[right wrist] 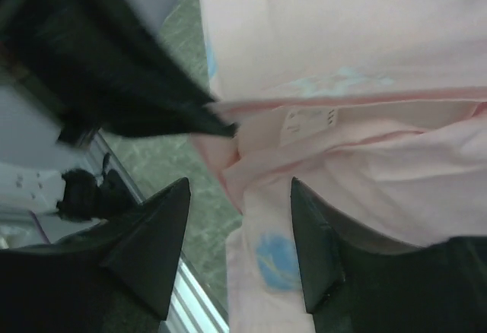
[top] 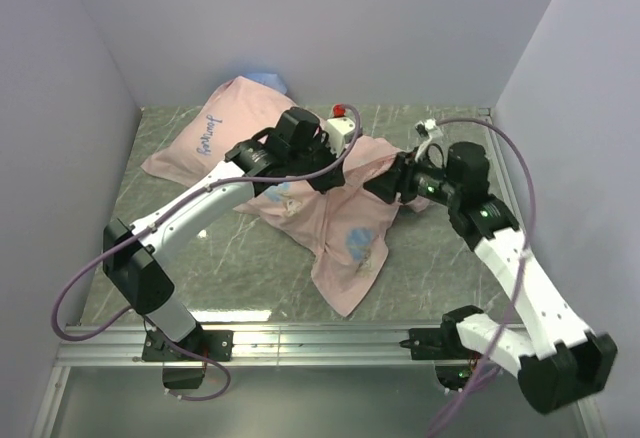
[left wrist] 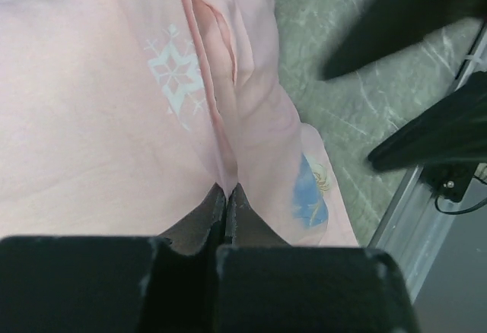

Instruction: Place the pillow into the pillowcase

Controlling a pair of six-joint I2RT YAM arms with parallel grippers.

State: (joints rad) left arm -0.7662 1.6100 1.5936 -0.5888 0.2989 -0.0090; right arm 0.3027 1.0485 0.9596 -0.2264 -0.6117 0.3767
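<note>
The pillowcase (top: 340,228), pale pink with blue prints, lies across the table from the back left to the front middle. Its back-left part (top: 205,138) bulges plump. No white pillow surface shows, so the pillow is hidden. My left gripper (top: 330,173) is shut on a raised fold of the pink cloth (left wrist: 228,82), its tips (left wrist: 228,188) pressed together on it. My right gripper (top: 385,186) is open just to the right of it. In the right wrist view, my right gripper (right wrist: 240,188) is empty, with the pillowcase (right wrist: 266,257) beyond its spread fingers (right wrist: 152,234).
A white box with a red button (top: 343,123) stands behind the left gripper. A bit of blue cloth (top: 268,76) peeks out at the back wall. Walls close in the left, back and right sides. A metal rail (top: 320,338) runs along the front edge.
</note>
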